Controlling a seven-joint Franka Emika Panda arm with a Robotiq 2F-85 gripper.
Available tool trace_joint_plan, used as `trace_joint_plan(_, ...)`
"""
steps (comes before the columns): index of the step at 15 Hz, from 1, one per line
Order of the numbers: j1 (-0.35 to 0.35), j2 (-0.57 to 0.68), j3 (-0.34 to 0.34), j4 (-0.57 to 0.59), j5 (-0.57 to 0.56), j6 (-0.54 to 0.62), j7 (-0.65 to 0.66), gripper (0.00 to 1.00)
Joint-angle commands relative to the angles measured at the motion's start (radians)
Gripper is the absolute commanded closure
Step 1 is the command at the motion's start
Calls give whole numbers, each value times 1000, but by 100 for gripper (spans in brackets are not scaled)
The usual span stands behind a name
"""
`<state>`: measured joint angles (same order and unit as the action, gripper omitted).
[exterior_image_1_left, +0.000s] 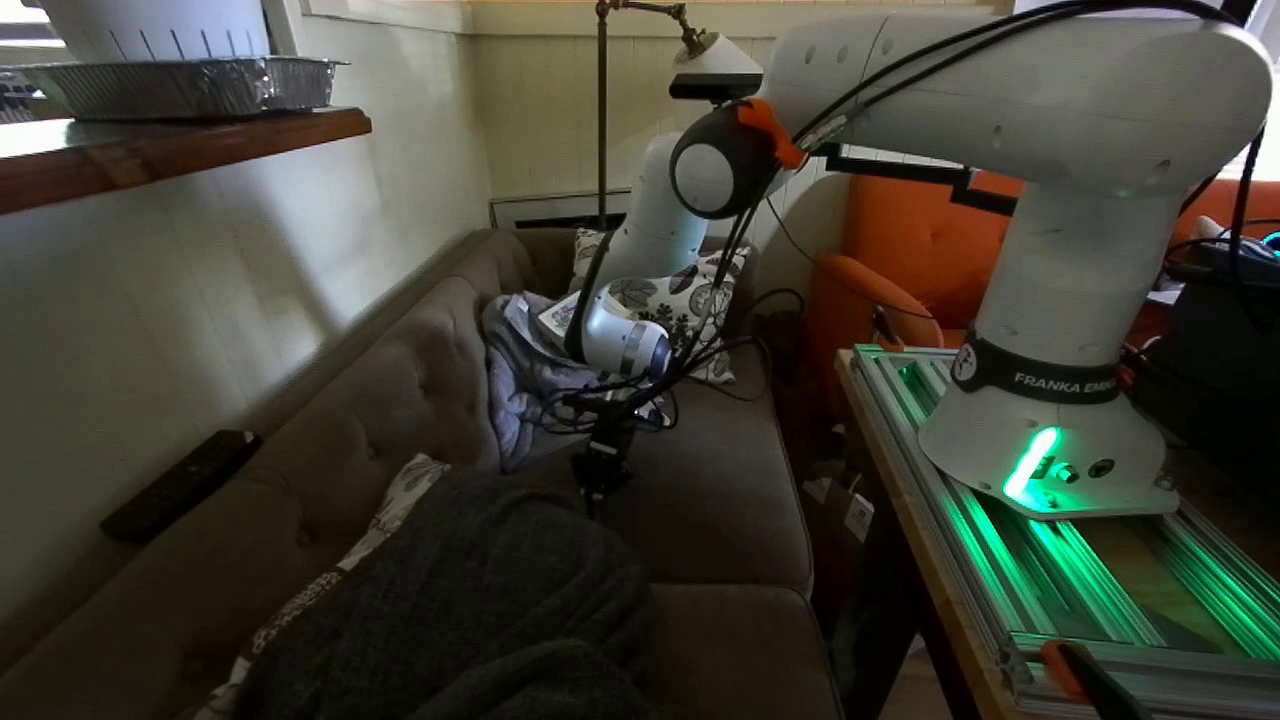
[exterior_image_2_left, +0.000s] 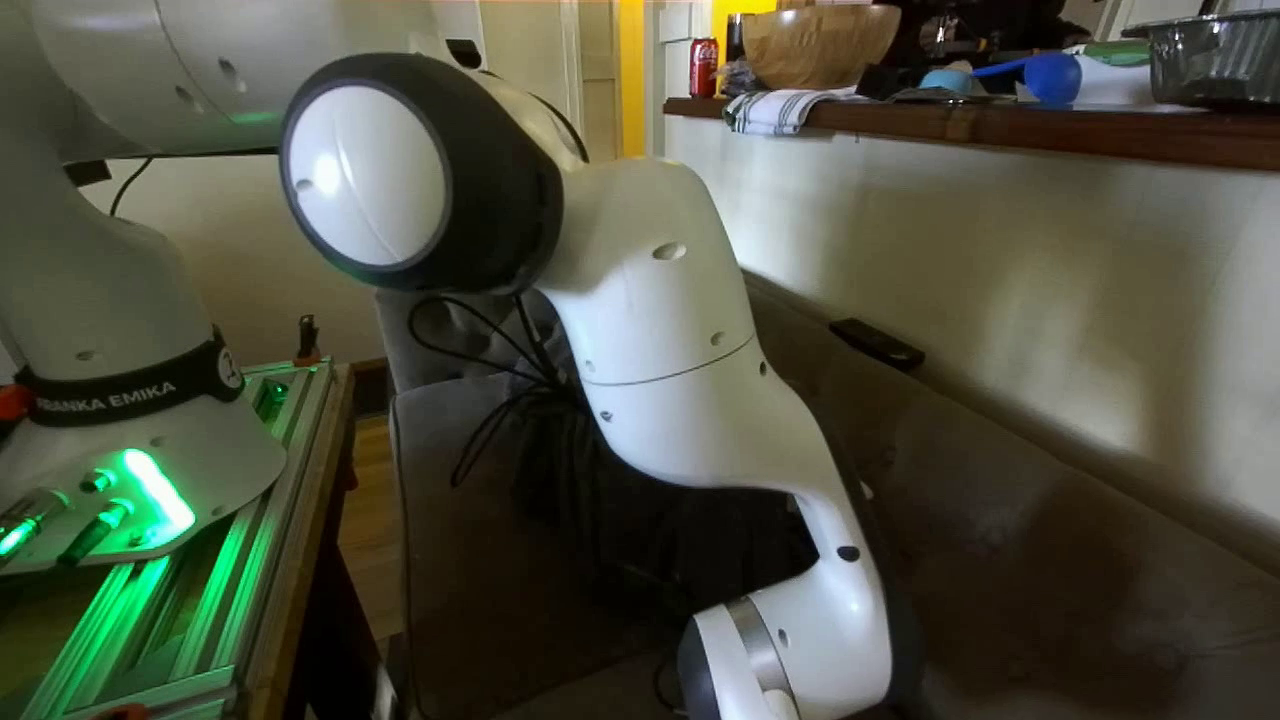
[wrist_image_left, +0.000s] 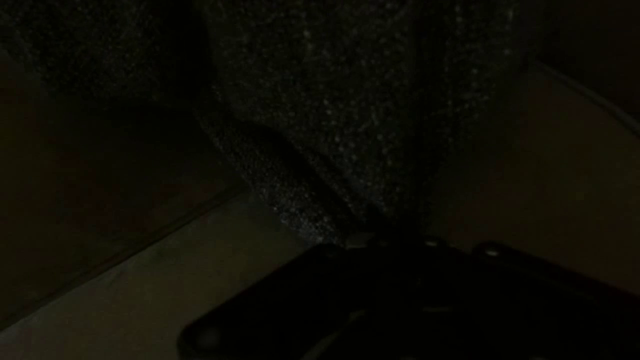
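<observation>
A dark grey blanket (exterior_image_1_left: 470, 600) lies heaped over a patterned pillow (exterior_image_1_left: 405, 492) on the brown couch (exterior_image_1_left: 715, 500). Pointing down at the blanket's far edge is my black gripper (exterior_image_1_left: 593, 495), its jaws together. In the very dark wrist view, folds of the speckled blanket (wrist_image_left: 340, 100) narrow down to the tips of the gripper (wrist_image_left: 385, 242), and the cloth appears pinched there. The pinch itself is hidden in shadow. The arm's white wrist (exterior_image_2_left: 800, 640) shows at the bottom of an exterior view, where the gripper is out of sight.
A black remote (exterior_image_1_left: 180, 487) rests on the couch back by the wall. Behind the gripper lie a light grey throw (exterior_image_1_left: 515, 370) and a floral pillow (exterior_image_1_left: 690, 300). Loose cables (exterior_image_1_left: 640, 395) hang around the wrist. A wooden ledge (exterior_image_1_left: 200, 150) juts out; the robot's table (exterior_image_1_left: 930, 570) flanks the couch.
</observation>
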<state>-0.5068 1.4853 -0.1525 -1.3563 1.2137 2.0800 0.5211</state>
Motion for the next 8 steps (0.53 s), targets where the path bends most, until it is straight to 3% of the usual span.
trace_joint_plan(1, -45, -58, -16, -58, 42, -24, -81, 99)
trace_joint_plan(5, -79, -160, -18, -190, 95, -58, -179, 99)
trace_joint_plan(6, -39, -70, -27, -84, 65, -60, -118, 96)
trace_joint_plan(8, -48, -107, -32, -131, 82, -69, -144, 96)
